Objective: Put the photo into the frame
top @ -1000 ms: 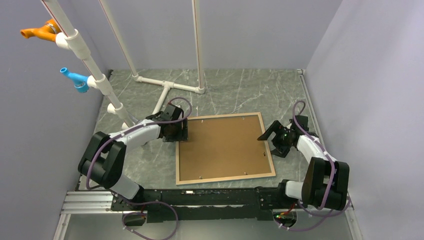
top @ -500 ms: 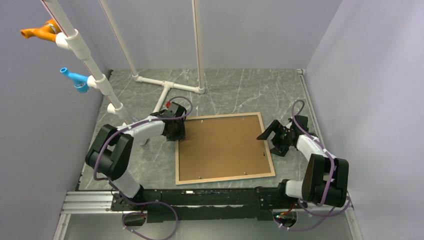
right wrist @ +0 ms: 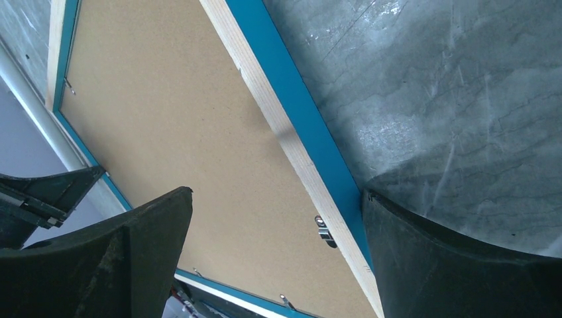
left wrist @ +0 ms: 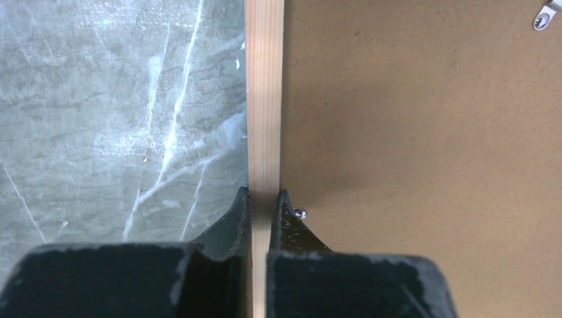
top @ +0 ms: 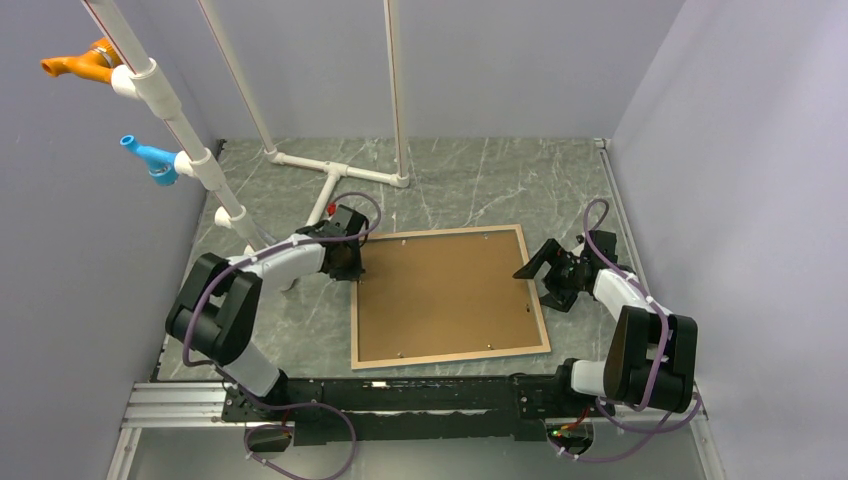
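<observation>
The frame (top: 450, 353) lies flat on the table with its light wood face up and its blue edge (right wrist: 301, 112) showing along the side. A brown backing board (top: 445, 295) fills it, held by small metal clips (right wrist: 323, 230). The photo is hidden from every view. My left gripper (top: 352, 262) is at the frame's left side, near the far corner. In the left wrist view the gripper (left wrist: 264, 202) is shut on the wooden rail (left wrist: 264, 99), one finger on each side. My right gripper (top: 540, 275) hangs open at the frame's right rail (right wrist: 281, 136), its jaws wide apart and holding nothing.
A white PVC pipe stand (top: 335, 175) rises from the table behind the frame. An orange fitting (top: 80, 62) and a blue fitting (top: 145, 157) stick out from the pipe at the far left. Grey walls close in both sides, and the arms' mounting rail (top: 400, 395) runs along the near edge.
My left gripper has closed onto the frame's left rail, and its arm has shifted slightly. The right gripper and the frame stay where they were.
</observation>
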You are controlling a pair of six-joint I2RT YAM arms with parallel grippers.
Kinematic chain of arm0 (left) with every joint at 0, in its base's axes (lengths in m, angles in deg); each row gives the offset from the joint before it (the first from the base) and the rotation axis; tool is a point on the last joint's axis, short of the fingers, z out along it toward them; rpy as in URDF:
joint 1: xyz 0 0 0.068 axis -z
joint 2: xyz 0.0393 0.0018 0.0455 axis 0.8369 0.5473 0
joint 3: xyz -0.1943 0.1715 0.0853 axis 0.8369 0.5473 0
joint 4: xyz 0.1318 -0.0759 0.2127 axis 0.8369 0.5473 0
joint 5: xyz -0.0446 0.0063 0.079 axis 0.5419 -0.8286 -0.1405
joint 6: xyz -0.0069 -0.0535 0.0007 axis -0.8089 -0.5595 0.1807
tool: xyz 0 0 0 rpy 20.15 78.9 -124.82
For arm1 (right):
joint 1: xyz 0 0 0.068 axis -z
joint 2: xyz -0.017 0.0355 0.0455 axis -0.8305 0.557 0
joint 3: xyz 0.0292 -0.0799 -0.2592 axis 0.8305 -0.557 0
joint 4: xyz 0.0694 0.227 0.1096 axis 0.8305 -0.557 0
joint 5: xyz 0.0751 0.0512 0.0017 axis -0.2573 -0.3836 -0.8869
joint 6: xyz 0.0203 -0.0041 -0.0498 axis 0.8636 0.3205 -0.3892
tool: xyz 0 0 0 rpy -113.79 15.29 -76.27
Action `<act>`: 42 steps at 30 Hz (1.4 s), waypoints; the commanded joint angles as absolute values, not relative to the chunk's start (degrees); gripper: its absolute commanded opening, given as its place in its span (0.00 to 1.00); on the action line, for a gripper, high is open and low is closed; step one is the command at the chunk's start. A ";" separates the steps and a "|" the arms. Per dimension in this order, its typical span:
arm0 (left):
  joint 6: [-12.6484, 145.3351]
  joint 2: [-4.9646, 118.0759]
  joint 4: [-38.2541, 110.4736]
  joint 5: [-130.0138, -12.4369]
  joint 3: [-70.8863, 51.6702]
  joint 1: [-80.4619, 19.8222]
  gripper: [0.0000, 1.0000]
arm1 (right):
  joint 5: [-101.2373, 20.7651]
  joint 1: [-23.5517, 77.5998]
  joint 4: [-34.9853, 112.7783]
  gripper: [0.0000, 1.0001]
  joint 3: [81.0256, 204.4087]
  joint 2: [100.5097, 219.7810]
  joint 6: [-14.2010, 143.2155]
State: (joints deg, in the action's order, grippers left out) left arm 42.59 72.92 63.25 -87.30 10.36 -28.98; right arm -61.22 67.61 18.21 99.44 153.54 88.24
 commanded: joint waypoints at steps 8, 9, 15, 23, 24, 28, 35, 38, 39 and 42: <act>40.94 68.11 67.34 -85.24 9.86 -30.03 0.69 | -62.67 67.24 18.96 1.00 98.09 154.37 87.50; 40.66 67.51 67.78 -84.63 9.63 -30.57 0.73 | -62.66 67.25 18.81 1.00 98.07 154.22 87.47; 40.82 63.73 67.39 -78.48 11.02 -31.77 0.77 | -62.05 67.23 17.39 1.00 98.10 153.31 87.05; 40.67 57.39 69.00 -77.33 18.07 -31.81 0.78 | -61.07 65.00 16.86 1.00 97.32 152.27 88.03; 40.53 56.75 69.22 -77.68 18.90 -31.85 0.78 | -60.64 63.83 17.07 1.00 97.37 152.13 88.59; 39.85 54.88 69.60 -78.28 21.83 -31.86 0.78 | -56.26 55.81 17.39 1.00 98.73 151.96 91.66; 38.81 53.22 70.21 -79.32 24.97 -32.01 0.79 | -44.37 45.37 11.32 1.00 104.40 151.67 91.79; 38.81 52.99 71.00 -81.19 25.33 -32.12 0.79 | -39.89 43.78 7.09 1.00 107.11 151.32 89.78; 38.87 52.86 71.01 -81.46 25.45 -32.19 0.79 | -38.63 43.31 5.82 1.00 107.91 151.17 89.04; 38.96 52.68 71.21 -81.91 25.86 -32.45 0.79 | -35.14 41.56 2.28 1.00 109.39 150.11 88.35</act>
